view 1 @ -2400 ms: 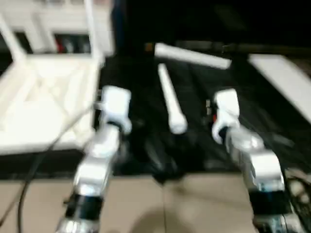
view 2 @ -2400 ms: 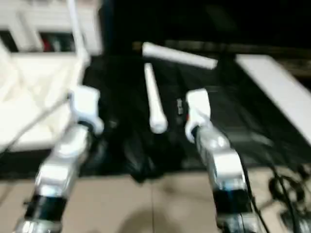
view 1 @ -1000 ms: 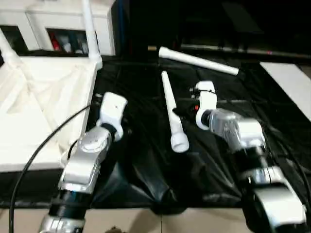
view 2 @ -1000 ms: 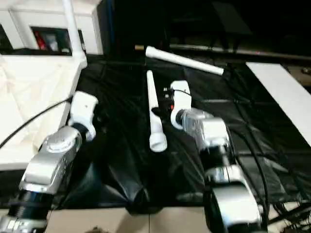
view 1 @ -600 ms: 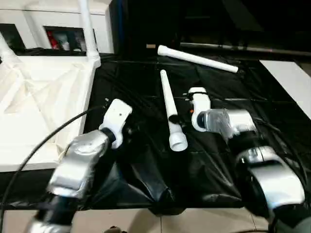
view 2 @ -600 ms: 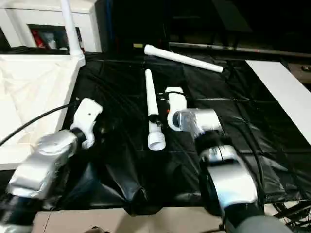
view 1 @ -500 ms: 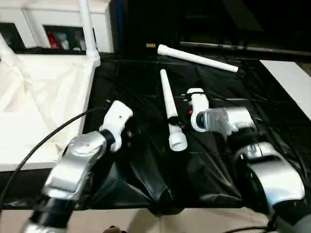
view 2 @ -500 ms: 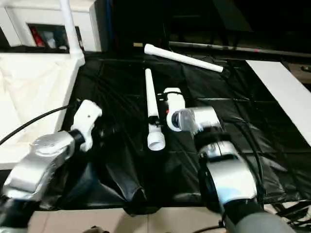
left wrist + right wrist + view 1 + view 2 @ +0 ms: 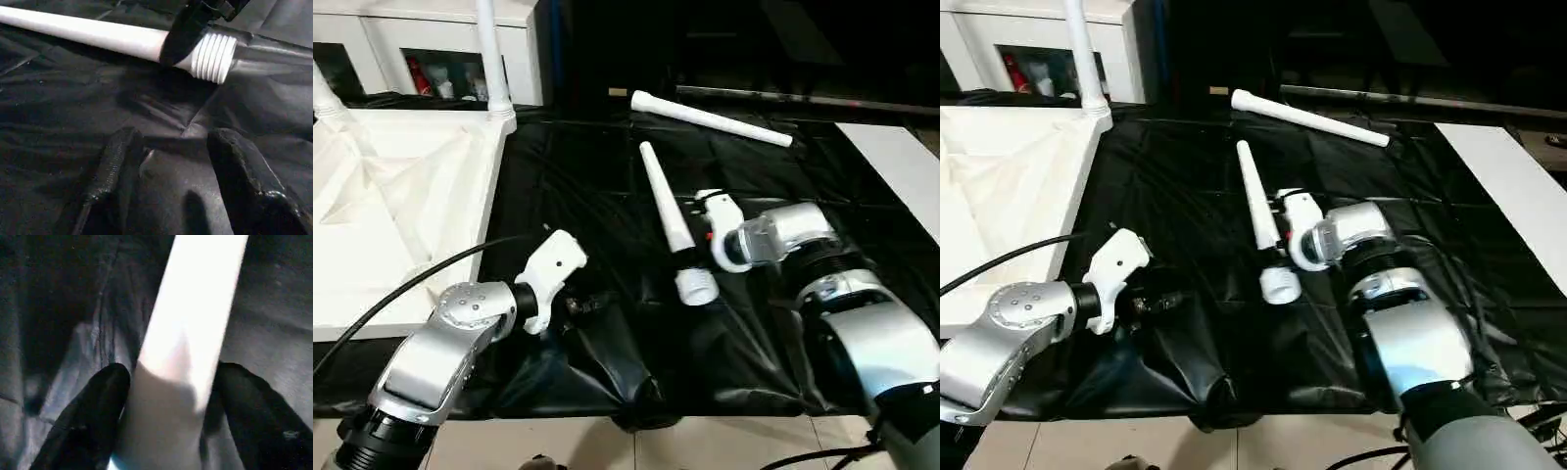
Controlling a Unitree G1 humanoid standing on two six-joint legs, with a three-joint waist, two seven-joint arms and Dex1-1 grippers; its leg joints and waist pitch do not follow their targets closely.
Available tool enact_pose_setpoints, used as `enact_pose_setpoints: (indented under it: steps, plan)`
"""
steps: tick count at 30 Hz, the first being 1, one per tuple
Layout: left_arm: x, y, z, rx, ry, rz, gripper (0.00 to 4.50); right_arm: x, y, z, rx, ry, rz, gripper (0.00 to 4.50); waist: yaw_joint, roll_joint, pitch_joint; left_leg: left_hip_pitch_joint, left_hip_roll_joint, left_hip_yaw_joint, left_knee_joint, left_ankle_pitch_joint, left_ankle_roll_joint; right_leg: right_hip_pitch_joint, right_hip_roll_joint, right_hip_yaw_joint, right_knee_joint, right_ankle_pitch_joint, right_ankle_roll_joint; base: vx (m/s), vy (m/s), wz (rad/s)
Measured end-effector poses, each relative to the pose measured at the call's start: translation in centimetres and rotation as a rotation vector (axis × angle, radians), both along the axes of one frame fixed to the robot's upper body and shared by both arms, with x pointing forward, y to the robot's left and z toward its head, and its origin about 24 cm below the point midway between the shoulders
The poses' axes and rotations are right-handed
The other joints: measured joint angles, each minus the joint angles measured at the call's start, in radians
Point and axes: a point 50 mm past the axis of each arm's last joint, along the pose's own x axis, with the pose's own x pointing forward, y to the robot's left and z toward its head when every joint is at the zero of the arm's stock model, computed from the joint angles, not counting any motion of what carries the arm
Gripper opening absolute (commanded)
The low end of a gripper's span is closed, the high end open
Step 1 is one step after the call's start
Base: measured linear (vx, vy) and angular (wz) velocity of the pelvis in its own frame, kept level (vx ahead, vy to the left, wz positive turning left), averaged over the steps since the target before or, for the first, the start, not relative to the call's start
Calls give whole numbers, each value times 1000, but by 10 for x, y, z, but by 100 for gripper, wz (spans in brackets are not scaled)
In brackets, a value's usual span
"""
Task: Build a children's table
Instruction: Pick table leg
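Observation:
The children's table top [image 9: 382, 206] lies upside down on the left, ribbed side up, with two legs [image 9: 489, 59] standing in its far corner sockets. A loose white leg [image 9: 668, 211] lies mid-sheet, its threaded thick end [image 9: 697, 287] towards me. My right gripper [image 9: 171, 416] is closing on this leg just above the thread, one black finger [image 9: 93, 416] on each side. Another loose leg [image 9: 710, 117] lies across the back. My left gripper [image 9: 176, 166] hovers open and empty low over the black sheet, short of the threaded end [image 9: 212, 56].
A black sheet [image 9: 587, 176] covers the work table under the parts. A white cabinet with glass doors [image 9: 421, 49] stands behind the table top. A white board [image 9: 901, 166] lies at the right edge. A black cable [image 9: 391, 294] runs across the table top to my left arm.
My right gripper has narrowed onto the loose leg, and the leg's thick end has swung to the right. My left gripper has moved lower and nearer to that end.

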Motion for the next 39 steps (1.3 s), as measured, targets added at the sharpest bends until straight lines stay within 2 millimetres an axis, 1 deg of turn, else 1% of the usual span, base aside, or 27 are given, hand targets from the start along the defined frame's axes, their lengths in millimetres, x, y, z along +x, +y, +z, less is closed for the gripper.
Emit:
enact_pose_setpoints:
  steps: [5, 6, 8, 11, 15, 18, 19, 21, 22, 24, 27, 36, 39]
  plan:
    - [1, 0, 1, 2, -5, 0, 264, -1, -7, 0, -12, 15, 16, 253, 0, 0, 0, 0, 0, 0, 0, 0, 0, 0, 0, 0, 0, 0, 0, 0, 0, 0]
    - [1, 0, 1, 2, -5, 0, 264, -1, -8, 0, -12, 17, 21, 233, 0, 0, 0, 0, 0, 0, 0, 0, 0, 0, 0, 0, 0, 0, 0, 0, 0, 0]
    - [1, 0, 1, 1, -6, 0, 264, -2, -8, 0, -12, 21, 27, 226, 0, 0, 0, 0, 0, 0, 0, 0, 0, 0, 0, 0, 0, 0, 0, 0, 0, 0]
    - [1, 0, 1, 2, -9, 3, 264, -2, -8, -1, -15, 24, 38, 202, 0, 0, 0, 0, 0, 0, 0, 0, 1, 0, 0, 0, 0, 0, 0, 0, 0, 0]
    - [1, -1, 1, 1, -13, 9, 264, -2, -8, -1, -19, 24, 42, 196, 1, -1, 0, 0, 0, 0, 0, 0, 1, 0, 0, 0, 0, 0, 0, 0, 0, 0]
    - [3, -4, 2, -12, -48, 37, 264, -1, -10, -1, -17, 16, 23, 194, 2, -2, 0, 0, 0, 0, 0, 0, 1, 0, 0, 0, 0, 0, 0, 0, 0, 0]
    - [9, -8, 4, -43, -93, 87, 264, -1, -12, -1, -7, 1, 6, 194, 5, -3, 1, 0, 0, 0, 0, 1, 2, 0, 0, 0, 0, 0, -1, 0, 0, 0]
    - [24, -12, 10, -134, -165, 246, 264, 2, -16, 0, 53, -66, -23, 193, 12, -10, 4, -1, 1, 1, 0, 3, 2, 0, 0, 0, 0, 1, 0, 0, 0, 0]
    - [30, -10, 14, -148, -198, 301, 264, 4, -13, 4, 80, -99, -21, 193, 10, -14, 7, -2, 2, 1, 0, 4, 3, -1, 0, -1, 0, 3, -1, 0, 0, 0]
    - [32, -6, 16, -146, -215, 333, 264, 6, -15, 8, 93, -125, -26, 193, 2, -15, 6, -1, 2, 2, 0, 4, 3, 0, 0, -1, 0, 3, -1, 0, 0, 0]
    - [33, -3, 15, -139, -218, 350, 264, 7, -21, 10, 83, -135, -45, 193, 1, -16, 6, -1, 2, 2, -1, 4, 3, -1, 0, -1, -1, 3, -1, 0, 0, 0]
    - [33, -3, 15, -135, -216, 352, 264, 7, -18, 9, 88, -133, -40, 193, 8, -17, 7, -2, 2, 2, -1, 4, 3, -1, 0, -1, -1, 3, -1, 0, 0, 0]
    - [33, -3, 15, -135, -216, 352, 264, 7, -18, 9, 88, -133, -39, 193, 7, -17, 7, -2, 2, 2, -1, 4, 3, -1, 0, -1, -1, 3, -1, 0, 0, 0]
